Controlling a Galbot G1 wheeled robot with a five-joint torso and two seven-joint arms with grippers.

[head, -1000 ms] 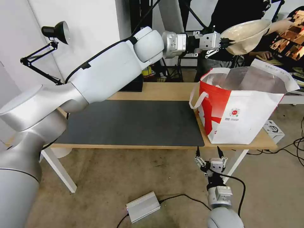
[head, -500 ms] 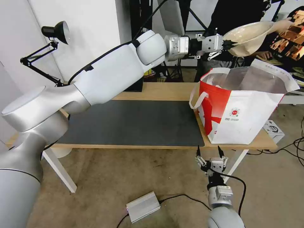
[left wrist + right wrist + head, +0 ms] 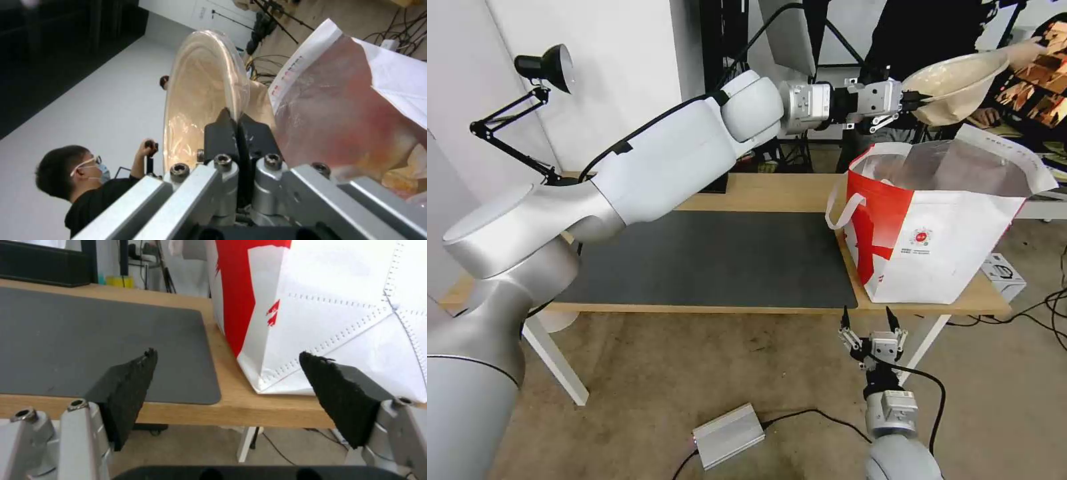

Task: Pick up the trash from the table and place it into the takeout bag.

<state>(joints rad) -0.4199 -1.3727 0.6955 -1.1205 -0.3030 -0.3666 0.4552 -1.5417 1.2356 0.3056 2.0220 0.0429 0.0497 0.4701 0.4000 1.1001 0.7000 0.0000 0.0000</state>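
My left gripper (image 3: 912, 101) is shut on the rim of the shallow beige bowl (image 3: 960, 77), held tilted in the air above the back of the takeout bag (image 3: 947, 247). In the left wrist view its black fingers (image 3: 222, 130) pinch the bowl (image 3: 200, 93) edge-on, with the bag's foil lining (image 3: 356, 110) just beyond. The white-and-red bag stands open at the right end of the table (image 3: 774, 190). My right gripper (image 3: 867, 320) hangs open below the table's front edge, facing the bag (image 3: 333, 306), with nothing between its fingers.
A dark grey mat (image 3: 714, 257) covers the middle of the table. A black box (image 3: 704, 177) sits at the back edge and a desk lamp (image 3: 540, 67) at the far left. A silver box (image 3: 728, 435) and cables lie on the floor.
My left arm has carried the beige bowl to the right, farther over the bag's opening. The right arm and the bag have not moved.
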